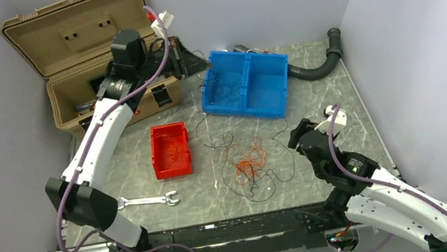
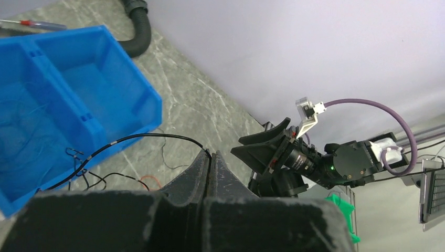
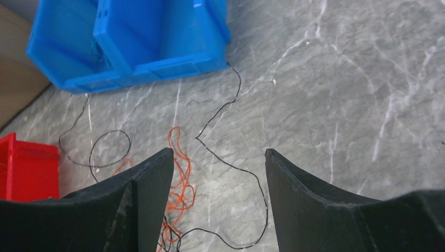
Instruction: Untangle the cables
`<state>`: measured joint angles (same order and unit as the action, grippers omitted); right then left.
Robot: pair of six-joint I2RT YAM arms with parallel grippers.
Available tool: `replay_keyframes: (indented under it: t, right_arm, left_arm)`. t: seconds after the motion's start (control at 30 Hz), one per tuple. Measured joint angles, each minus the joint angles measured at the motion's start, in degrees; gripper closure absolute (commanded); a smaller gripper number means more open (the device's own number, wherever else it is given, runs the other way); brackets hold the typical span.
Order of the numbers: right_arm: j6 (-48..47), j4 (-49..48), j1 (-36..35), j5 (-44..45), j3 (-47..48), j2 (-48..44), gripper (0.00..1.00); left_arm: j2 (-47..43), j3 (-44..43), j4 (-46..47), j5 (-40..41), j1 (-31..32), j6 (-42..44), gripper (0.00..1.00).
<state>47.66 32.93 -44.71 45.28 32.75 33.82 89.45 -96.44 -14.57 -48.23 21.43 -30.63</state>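
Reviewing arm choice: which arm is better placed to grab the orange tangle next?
Right: the right end effector, open, hangs by the orange tangle; the left end effector is shut on a black cable.

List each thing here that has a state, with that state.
Tan hard plastic case, lid open.
Blue two-compartment plastic bin, upright, thin wires inside.
Small red plastic bin, upright, orange wires inside.
Heap of thin orange and black wires, tangled.
Left gripper, shut on thin black wire.
Right gripper, open, empty.

cables (image 1: 251, 162) on table (image 1: 326, 102), between small bin (image 1: 170, 150) and right claw (image 3: 218, 153)
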Motion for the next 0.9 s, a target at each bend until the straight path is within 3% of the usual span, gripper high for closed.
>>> replay_keyframes:
  t: [0.47,0.67,0.83,0.87,0.9]
  right_arm:
    - [2.3,3.3,0.0,7.3,0.0,-6.8,0.36]
    - [0.2,3.0,0.0,9.5,0.0,-7.0,0.36]
    - [-2.3,2.0,0.0,11.0,0.0,-7.3,0.35]
    - [-2.7,1.6,0.0,11.4,0.0,-7.4,0.34]
    - [-3.0,1.3,0.0,11.6,0.0,-7.5,0.34]
  left_arm:
    - [15.3,-13.4,1.1,-0.5,9.9,-0.2,1.0]
    - [23.0,-19.3,5.1,-1.7,11.8,-2.5,1.0]
    - [31.3,-24.6,13.8,-3.8,11.8,-8.8,1.0]
    - [33.6,-26.1,16.0,-4.2,11.9,-10.7,0.97]
    - [36.4,-27.9,18.0,-4.4,11.9,-12.3,0.85]
